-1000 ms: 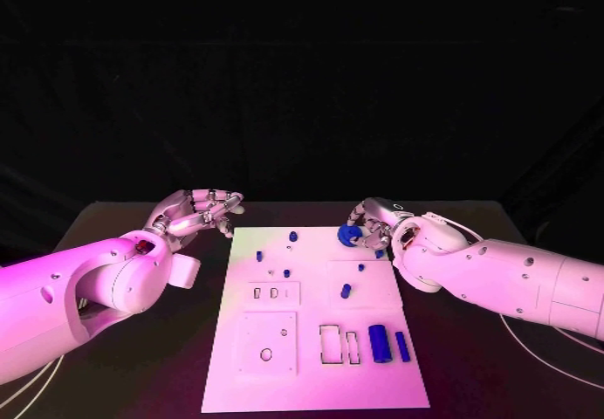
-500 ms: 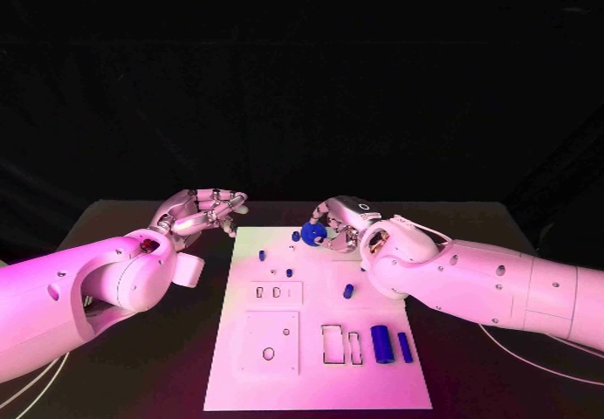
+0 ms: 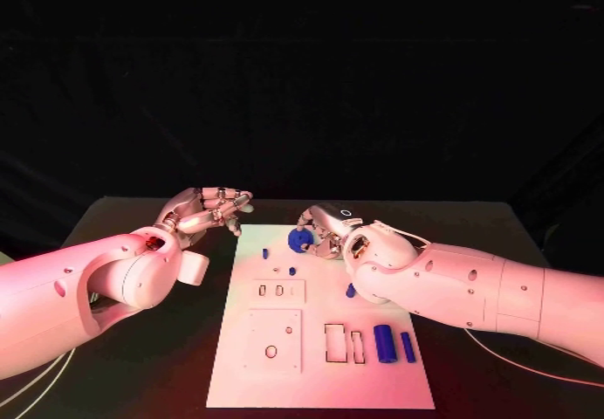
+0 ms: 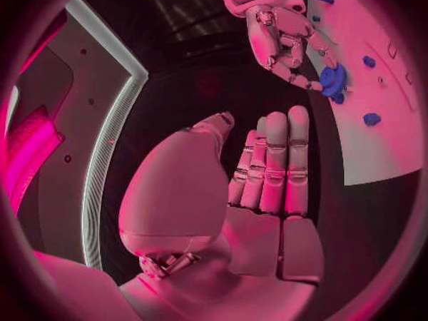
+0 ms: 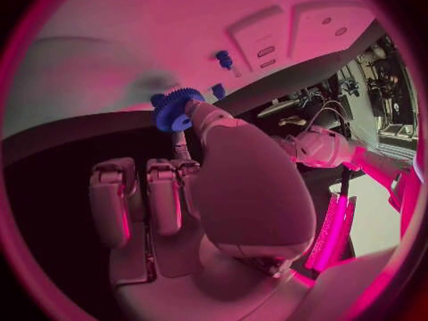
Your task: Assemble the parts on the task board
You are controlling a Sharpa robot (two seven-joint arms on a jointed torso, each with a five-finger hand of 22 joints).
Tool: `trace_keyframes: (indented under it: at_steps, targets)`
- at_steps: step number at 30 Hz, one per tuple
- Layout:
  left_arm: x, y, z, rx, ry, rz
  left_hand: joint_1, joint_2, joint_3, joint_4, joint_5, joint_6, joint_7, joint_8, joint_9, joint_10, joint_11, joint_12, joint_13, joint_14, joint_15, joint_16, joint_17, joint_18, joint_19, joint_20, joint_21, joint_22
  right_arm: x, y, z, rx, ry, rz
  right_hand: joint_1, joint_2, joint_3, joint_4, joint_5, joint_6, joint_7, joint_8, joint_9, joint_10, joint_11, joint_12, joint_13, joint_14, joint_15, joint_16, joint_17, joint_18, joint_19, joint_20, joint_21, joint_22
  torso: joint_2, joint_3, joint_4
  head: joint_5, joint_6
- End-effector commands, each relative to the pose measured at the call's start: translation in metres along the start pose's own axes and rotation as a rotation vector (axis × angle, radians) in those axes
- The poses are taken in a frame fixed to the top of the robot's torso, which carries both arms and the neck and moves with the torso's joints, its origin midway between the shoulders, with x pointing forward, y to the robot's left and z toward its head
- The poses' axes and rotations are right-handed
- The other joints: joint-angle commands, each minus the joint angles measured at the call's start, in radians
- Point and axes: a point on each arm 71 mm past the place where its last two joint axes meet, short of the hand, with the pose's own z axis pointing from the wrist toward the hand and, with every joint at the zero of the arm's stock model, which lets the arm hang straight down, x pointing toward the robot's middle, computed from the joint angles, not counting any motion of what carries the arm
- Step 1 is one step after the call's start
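Right hand (image 3: 325,232) pinches a blue gear (image 3: 301,241) betw. thumb and a fingertip, held just above the far end of the task board (image 3: 315,384); we see the same gear (image 5: 177,109) at the fingertips in the right wrist view, w/ the board (image 5: 134,43) beyond it. Left hand (image 3: 208,209) hovers off the board's far-left corner, holding nothing, fingers loosely curled but apart.

On the board we see small blue pegs (image 3: 265,254) near the far end, a short blue piece (image 3: 351,291) mid-board beside the right arm, and a blue cylinder (image 3: 384,342) w/ a thinner blue rod (image 3: 407,346) just beside it at the near-right. Rectangular cutouts (image 3: 335,342) sit next to the cylinder; a raised square plate (image 3: 272,340) w/ an oval hole lies near-left.

Board rests on a black table (image 3: 113,227). Behind it, a black curtain (image 3: 302,96) covers the backdrop.
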Motion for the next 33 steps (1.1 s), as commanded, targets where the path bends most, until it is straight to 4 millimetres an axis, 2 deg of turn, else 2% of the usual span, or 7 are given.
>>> trace_keyframes:
  at_steps: [1, 4, 10, 26, 28, 31, 33]
  targets:
    - [0.004, -0.002, 0.001, 0.009, 0.02, -0.004, 0.011, 0.002, 0.006, 0.002, -0.005, -0.008, 0.001, 0.005, 0.001, -0.009, 0.001, 0.003, 0.001, -0.006, -0.001, -0.005, -0.001, 0.015, -0.007, 0.001, 0.001, -0.001, 0.005, 0.001, 0.002, -0.002, 0.025, -0.025, -0.006, 0.001, 0.005, 0.001, -0.006, 0.052, -0.021, 0.022, 0.012, 0.088, 0.0, 0.001, 0.243, 0.1, -0.002, 0.006, 0.244, -0.007, 0.105, -0.004, 0.004, 0.263, 0.0, 0.0008, -0.0002, 0.002, -0.003]
    - [0.005, -0.002, 0.001, 0.009, 0.021, -0.005, 0.011, 0.002, 0.006, 0.002, -0.005, -0.008, 0.001, 0.005, 0.001, -0.009, 0.001, 0.003, 0.001, -0.006, -0.001, -0.005, -0.001, 0.015, -0.007, 0.001, 0.001, -0.001, 0.009, 0.002, 0.003, 0.002, 0.033, -0.027, -0.007, 0.001, 0.006, 0.001, -0.006, 0.052, -0.021, 0.022, 0.012, 0.088, 0.001, 0.001, 0.244, 0.1, -0.002, 0.006, 0.244, -0.007, 0.105, -0.003, 0.004, 0.263, 0.0, 0.001, 0.001, 0.003, -0.003]
    - [0.005, -0.002, 0.001, 0.008, 0.021, -0.005, 0.014, 0.002, 0.011, 0.0, -0.005, -0.008, 0.001, 0.005, 0.002, -0.01, 0.001, 0.005, 0.001, -0.006, -0.001, -0.005, -0.003, 0.015, -0.008, 0.001, 0.003, 0.0, 0.015, 0.005, 0.006, 0.009, 0.046, -0.029, -0.007, 0.001, 0.006, 0.001, -0.006, 0.052, -0.021, 0.022, 0.012, 0.088, 0.001, 0.001, 0.244, 0.1, -0.002, 0.006, 0.244, -0.007, 0.105, -0.003, 0.004, 0.263, 0.0, 0.0026, -0.0026, 0.006, -0.005]
    - [0.005, -0.002, 0.002, 0.006, 0.023, -0.006, 0.014, 0.002, 0.011, 0.0, -0.005, -0.008, 0.001, 0.005, 0.002, -0.01, 0.001, 0.005, 0.001, -0.006, -0.001, -0.005, -0.003, 0.015, -0.008, 0.001, 0.003, 0.0, 0.024, 0.006, 0.012, 0.017, 0.069, -0.033, -0.027, -0.009, 0.017, 0.001, -0.01, 0.038, -0.015, 0.012, 0.008, 0.081, 0.006, -0.007, 0.237, 0.1, 0.003, 0.006, 0.243, -0.007, 0.105, 0.001, 0.004, 0.263, -0.001, 0.0024, -0.0023, 0.005, -0.004]
    - [0.005, -0.002, 0.002, 0.006, 0.023, -0.006, 0.014, 0.002, 0.011, 0.0, -0.005, -0.008, 0.001, 0.005, 0.002, -0.01, 0.001, 0.005, 0.001, -0.006, -0.001, -0.005, -0.003, 0.015, -0.008, 0.001, 0.003, 0.0, 0.025, 0.005, 0.013, 0.017, 0.069, -0.033, -0.036, -0.014, 0.022, 0.001, -0.013, 0.026, -0.01, 0.004, 0.005, 0.073, 0.009, -0.017, 0.228, 0.1, 0.007, 0.006, 0.242, -0.007, 0.105, 0.003, 0.004, 0.263, -0.002, 0.002, -0.0036, 0.006, -0.004]
    - [0.005, -0.002, 0.002, 0.005, 0.024, -0.006, 0.014, 0.002, 0.011, 0.0, -0.005, -0.008, 0.001, 0.005, 0.002, -0.01, 0.001, 0.005, 0.001, -0.006, -0.001, -0.005, -0.003, 0.015, -0.008, 0.001, 0.003, 0.0, 0.025, 0.005, 0.014, 0.016, 0.073, -0.03, -0.067, -0.032, 0.027, 0.006, -0.025, -0.028, 0.012, -0.032, -0.009, 0.033, 0.028, -0.065, 0.188, 0.1, 0.025, 0.006, 0.241, -0.007, 0.105, 0.018, 0.004, 0.263, -0.001, 0.0021, -0.0036, 0.007, -0.004]
    - [0.005, -0.002, 0.002, 0.004, 0.025, -0.006, 0.014, 0.002, 0.011, 0.0, -0.005, -0.008, 0.001, 0.005, 0.002, -0.01, 0.001, 0.005, 0.001, -0.006, -0.001, -0.005, -0.003, 0.015, -0.008, 0.001, 0.003, 0.0, 0.026, 0.005, 0.014, 0.015, 0.078, -0.028, -0.079, -0.04, 0.024, 0.009, -0.031, -0.048, 0.02, -0.047, -0.015, 0.025, 0.036, -0.073, 0.182, 0.1, 0.031, 0.006, 0.242, -0.007, 0.105, 0.024, 0.004, 0.263, -0.002, 0.0022, -0.0029, 0.007, -0.005]
